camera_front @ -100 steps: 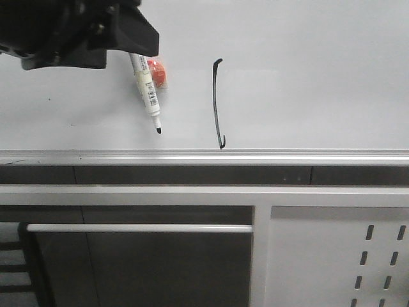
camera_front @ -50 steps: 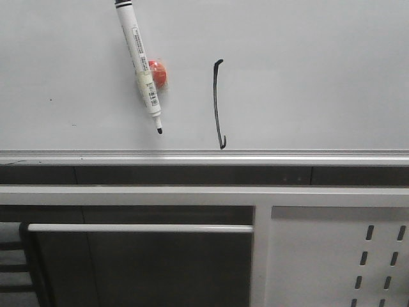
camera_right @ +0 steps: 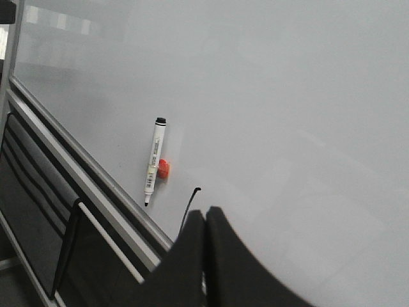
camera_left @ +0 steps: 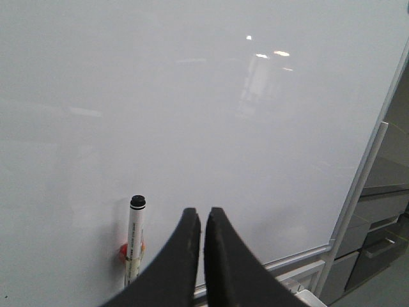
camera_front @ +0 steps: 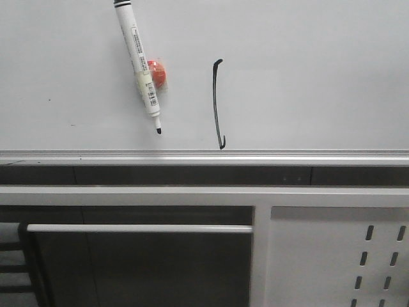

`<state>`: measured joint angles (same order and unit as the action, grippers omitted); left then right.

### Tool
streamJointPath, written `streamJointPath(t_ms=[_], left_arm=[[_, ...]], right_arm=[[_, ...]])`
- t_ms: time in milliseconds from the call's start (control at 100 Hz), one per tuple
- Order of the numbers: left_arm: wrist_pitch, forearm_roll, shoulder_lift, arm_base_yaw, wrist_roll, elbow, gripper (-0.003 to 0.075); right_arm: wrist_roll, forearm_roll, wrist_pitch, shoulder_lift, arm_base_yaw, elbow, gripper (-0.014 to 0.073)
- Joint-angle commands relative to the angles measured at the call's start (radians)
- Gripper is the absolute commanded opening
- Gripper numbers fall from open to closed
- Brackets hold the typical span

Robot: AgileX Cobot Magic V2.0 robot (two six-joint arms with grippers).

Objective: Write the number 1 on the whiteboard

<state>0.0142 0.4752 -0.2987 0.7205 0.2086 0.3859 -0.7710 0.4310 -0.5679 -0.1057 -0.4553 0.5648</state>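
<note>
A thin black number 1 (camera_front: 217, 102) is drawn on the whiteboard (camera_front: 307, 77), just above its silver edge strip. A white marker pen (camera_front: 138, 64) with a black tip lies on the board left of the stroke, next to a small orange piece (camera_front: 158, 72). Neither gripper shows in the front view. In the left wrist view my left gripper (camera_left: 202, 213) is shut and empty, above the board beside the pen (camera_left: 133, 243). My right gripper (camera_right: 205, 212) is shut and empty too, its fingers covering the lower part of the number 1 (camera_right: 190, 203); the pen (camera_right: 153, 160) lies beyond.
Below the whiteboard's edge runs a dark gap, then a grey frame with a white bar (camera_front: 137, 228) and a grey metal panel with slot holes (camera_front: 377, 262) at the lower right. Drawer fronts (camera_left: 374, 236) show past the board's corner in the left wrist view.
The left arm, which stood over the pen's upper end earlier, has left the front view. The pen stays on the board, and the stroke has not changed.
</note>
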Motion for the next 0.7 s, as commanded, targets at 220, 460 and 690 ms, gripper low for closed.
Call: streamJointPath(t_ms=[220,460,690], left_arm=[[-0.058,0.0,-0.007,-0.003,-0.004,0.026,-0.0018],[-0.067,-0.128,0.014,-0.055,0.083,-0.029,-0.0018],[-0.067,-0.232,0.191,-0.294,0.083,-0.257,-0.0018]], right_arm=[[0.002,0.006,0.077,-0.013,0.008,0.018,-0.007],[0.002,0.006,0.075,-0.013,0.008,0.018,-0.007],[0.002,0.006,0.075,-0.013,0.008,0.018,-0.007]])
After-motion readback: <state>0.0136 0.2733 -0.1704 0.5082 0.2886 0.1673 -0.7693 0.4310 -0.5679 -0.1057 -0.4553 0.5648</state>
